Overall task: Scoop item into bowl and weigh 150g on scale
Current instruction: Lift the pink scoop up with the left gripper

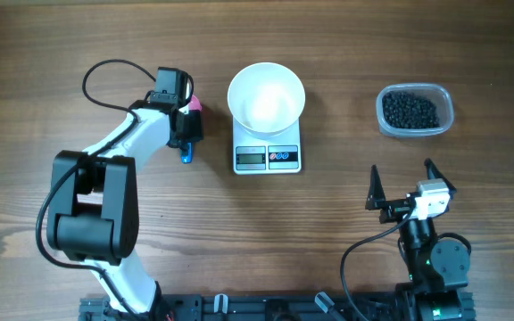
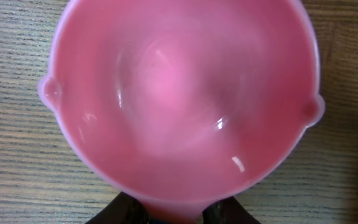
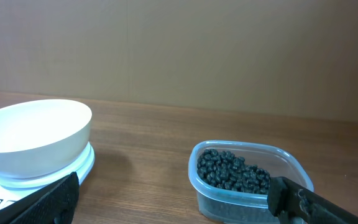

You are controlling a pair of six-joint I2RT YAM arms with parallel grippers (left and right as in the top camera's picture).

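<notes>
Left tool (image 1: 186, 134) straddles scoop (image 2: 179, 93), apart from scale (image 1: 268, 157).

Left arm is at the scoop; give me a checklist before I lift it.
1. Left gripper over the pink scoop, at its handle: ok.
2. Grip on handle closed firmly: cannot tell; fingers flank it at the frame edge.
3. Scoop empty: ok.
4. White bowl empty, seated on scale: ok.
5. Display zeroed: cannot tell, too small.
6. Right gripper open, away from the tub of beans: ok.
</notes>
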